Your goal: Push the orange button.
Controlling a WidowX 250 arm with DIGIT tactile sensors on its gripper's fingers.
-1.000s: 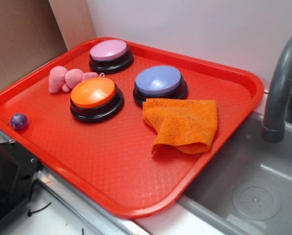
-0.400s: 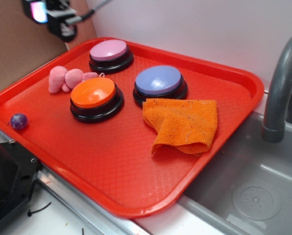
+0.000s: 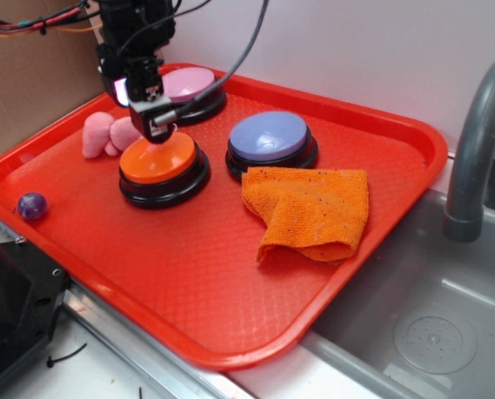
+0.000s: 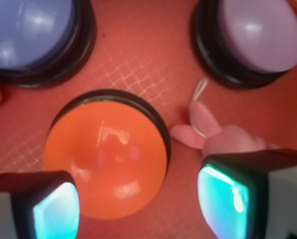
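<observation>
Gripper hovering over orange button

Red tray (image 3: 231, 283) is holding everything. Orange cloth (image 3: 310, 212) is lying right of the orange button (image 3: 158, 158), which is sitting left of centre. Gripper (image 3: 152, 125), fingers spread apart, is hanging directly above the button's back edge, beside a pink plush toy (image 3: 106, 133).

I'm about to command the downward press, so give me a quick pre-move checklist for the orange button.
1. Tool over the orange button: ok, above its rear edge.
2. Fingers apart: ok, wrist view shows a wide gap.
3. Contact with the dome: none yet.
4. Pink plush bow clear of the tool: not ok, right beside one finger.
5. Orange cloth off the button: ok.
6. Blue-purple button out of the path: ok.
</observation>
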